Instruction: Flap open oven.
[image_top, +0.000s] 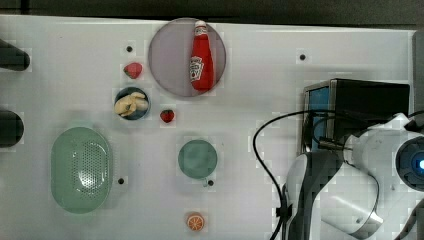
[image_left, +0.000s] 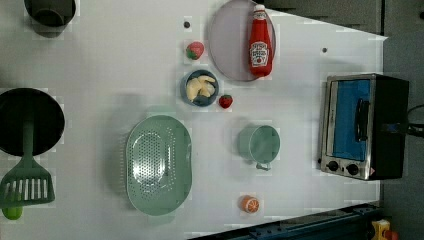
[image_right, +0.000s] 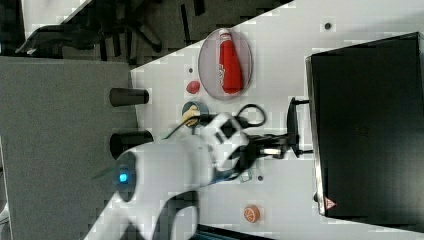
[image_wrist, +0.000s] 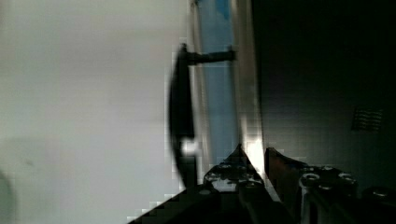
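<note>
Gripper at the oven door handle, door shut.

In the top view, a green colander (image_top: 81, 169) lies near the tabletop's (image_top: 60, 65) left edge, a ketchup bottle (image_top: 201, 57) on a plate (image_top: 170, 60) by the far edge, and the oven (image_top: 370, 107) at the right edge. The gripper (image_right: 292, 145) meets the handle (image_right: 294, 125), jaws narrowly parted; whether it grips cannot be told.

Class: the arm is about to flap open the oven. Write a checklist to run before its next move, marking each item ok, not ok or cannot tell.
1. Oven door shut, ready to pull: ok.
2. Gripper at the bar handle: ok.
3. Handle actually hooked or gripped: cannot tell.
4. Table before the door free for the flap; mug stands well away: ok.
5. Arm's cable out of the door's path: cannot tell.
</note>
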